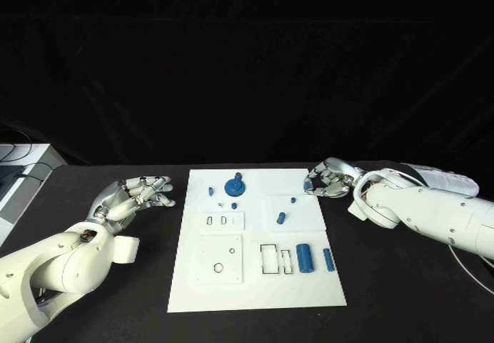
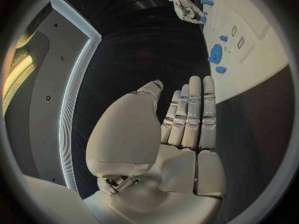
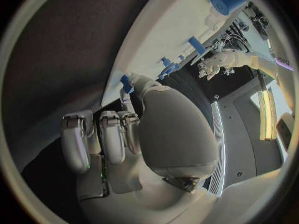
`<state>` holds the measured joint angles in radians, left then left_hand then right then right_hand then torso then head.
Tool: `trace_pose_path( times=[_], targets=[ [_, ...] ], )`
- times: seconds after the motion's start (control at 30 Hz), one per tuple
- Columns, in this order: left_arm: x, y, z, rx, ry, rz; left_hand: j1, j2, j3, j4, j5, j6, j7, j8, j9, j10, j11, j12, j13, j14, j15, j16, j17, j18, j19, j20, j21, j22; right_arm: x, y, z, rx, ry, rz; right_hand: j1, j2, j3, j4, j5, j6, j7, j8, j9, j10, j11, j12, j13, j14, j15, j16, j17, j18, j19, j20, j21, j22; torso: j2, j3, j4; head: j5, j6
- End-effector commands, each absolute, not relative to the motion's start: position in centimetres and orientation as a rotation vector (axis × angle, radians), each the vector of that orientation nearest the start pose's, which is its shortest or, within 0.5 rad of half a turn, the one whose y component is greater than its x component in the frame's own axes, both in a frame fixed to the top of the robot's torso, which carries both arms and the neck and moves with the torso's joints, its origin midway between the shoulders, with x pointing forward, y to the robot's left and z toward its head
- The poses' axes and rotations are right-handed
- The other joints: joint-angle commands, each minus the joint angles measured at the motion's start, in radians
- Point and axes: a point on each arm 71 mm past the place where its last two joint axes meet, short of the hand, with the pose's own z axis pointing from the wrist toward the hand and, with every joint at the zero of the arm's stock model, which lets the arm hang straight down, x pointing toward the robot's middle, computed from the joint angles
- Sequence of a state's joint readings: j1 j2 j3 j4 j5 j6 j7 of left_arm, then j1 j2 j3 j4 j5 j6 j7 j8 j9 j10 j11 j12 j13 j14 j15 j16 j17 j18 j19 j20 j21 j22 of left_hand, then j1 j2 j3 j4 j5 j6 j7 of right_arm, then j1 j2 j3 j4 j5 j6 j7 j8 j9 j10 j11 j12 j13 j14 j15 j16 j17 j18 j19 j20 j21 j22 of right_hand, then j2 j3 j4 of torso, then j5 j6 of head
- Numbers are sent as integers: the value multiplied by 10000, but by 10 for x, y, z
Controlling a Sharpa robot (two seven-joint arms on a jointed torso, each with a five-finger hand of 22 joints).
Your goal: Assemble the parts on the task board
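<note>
It looks like a robotics lab: a black table (image 1: 412, 286) stands before a black backdrop (image 1: 247, 78), a white task board (image 1: 252, 286) with blue parts (image 1: 235, 188) lies on it, and white equipment with cables (image 1: 21, 171) sits at the edge.

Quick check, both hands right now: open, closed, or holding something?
Left hand: open, fingers extended, holding nothing.
Right hand: pinching a small blue part at the task board edge.

table (image 1: 412, 300): matt black, cloth-like
board (image 1: 258, 286): smooth white plastic, matt
parts (image 1: 305, 259): blue plastic, smooth, slight sheen
my left hand (image 1: 134, 196): silver metal-look fingers, glossy white plastic palm shell
my right hand (image 1: 331, 179): same silver finish
my arms (image 1: 442, 214): glossy white plastic
</note>
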<state>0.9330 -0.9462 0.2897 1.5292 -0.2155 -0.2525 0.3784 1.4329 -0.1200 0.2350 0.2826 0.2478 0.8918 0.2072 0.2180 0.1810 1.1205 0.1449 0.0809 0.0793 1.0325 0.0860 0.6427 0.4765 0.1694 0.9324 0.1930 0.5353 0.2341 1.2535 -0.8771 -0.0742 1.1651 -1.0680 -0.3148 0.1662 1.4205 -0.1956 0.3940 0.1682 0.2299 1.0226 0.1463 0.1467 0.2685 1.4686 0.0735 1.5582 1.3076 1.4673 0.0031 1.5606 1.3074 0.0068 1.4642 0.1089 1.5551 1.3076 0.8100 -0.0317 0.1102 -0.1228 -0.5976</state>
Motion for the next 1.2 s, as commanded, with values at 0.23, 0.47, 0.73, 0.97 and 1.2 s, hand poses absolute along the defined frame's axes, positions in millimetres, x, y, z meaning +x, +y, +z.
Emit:
trace_pose_path(
  times=[0.23, 0.47, 0.73, 0.97, 1.2],
  targets=[
    [480, 267, -180, -10395, 13059, -15394, -15, -75, 64, 26, -52, 66, 20, -54, 13, -64, 17, -56, -14, -64, -13, 54, 14, 117, -92, -8, 35, 16, 538, -330, -176, 2155, 15616, 6695, -146, 317, 317, 1, -10, 326, -135, 286, 112, 1022, -195, 126, 2632, 961, -196, 25, 2304, -57, 1043, -161, 121, 2603, 1, -1, -3, 4, -13],
    [480, 267, -180, -10400, 13062, -15379, -16, -74, 68, 26, -53, 65, 22, -55, 13, -75, 20, -64, -17, -65, -11, 55, 14, 117, -95, -8, 37, 16, 538, -329, -174, 2321, 15287, 6658, -161, 362, 388, -30, 37, 360, -169, 340, 139, 1022, -229, 126, 2632, 966, -229, 30, 2327, -61, 1050, -193, 131, 2611, -1, -12, 6, -1, -20],
    [480, 269, -180, -10411, 13059, -15336, -17, -73, 71, 26, -53, 63, 24, -57, 13, -89, 23, -73, -20, -67, -9, 56, 14, 116, -97, -7, 39, 17, 533, -313, -167, 2840, 14903, 7003, -162, 353, 456, -91, 111, 288, -165, 336, 144, 1022, -237, 126, 2632, 971, -237, 35, 2348, -66, 1062, -214, 151, 2626, -14, -4, -31, 40, -1],
    [480, 269, -180, -10422, 13056, -15306, -18, -74, 76, 26, -54, 61, 27, -60, 13, -106, 27, -84, -24, -70, -6, 57, 14, 116, -101, -6, 41, 18, 525, -275, -152, 2625, 14784, 7118, -145, 337, 488, -144, 115, 295, -171, 358, 157, 1022, -241, 126, 2632, 975, -242, 38, 2364, -68, 1066, -220, 157, 2632, -26, -18, -27, 50, 7],
    [480, 268, -180, -10422, 13062, -15324, -18, -74, 76, 26, -54, 61, 27, -60, 13, -106, 27, -84, -24, -70, -6, 57, 14, 116, -101, -6, 41, 18, 514, -229, -146, 2221, 14797, 7324, -125, 351, 554, -219, 104, 341, -189, 414, 187, 1022, -255, 126, 2632, 977, -255, 40, 2372, -68, 1066, -232, 157, 2632, -3, -28, 11, 81, 14]
  ],
)
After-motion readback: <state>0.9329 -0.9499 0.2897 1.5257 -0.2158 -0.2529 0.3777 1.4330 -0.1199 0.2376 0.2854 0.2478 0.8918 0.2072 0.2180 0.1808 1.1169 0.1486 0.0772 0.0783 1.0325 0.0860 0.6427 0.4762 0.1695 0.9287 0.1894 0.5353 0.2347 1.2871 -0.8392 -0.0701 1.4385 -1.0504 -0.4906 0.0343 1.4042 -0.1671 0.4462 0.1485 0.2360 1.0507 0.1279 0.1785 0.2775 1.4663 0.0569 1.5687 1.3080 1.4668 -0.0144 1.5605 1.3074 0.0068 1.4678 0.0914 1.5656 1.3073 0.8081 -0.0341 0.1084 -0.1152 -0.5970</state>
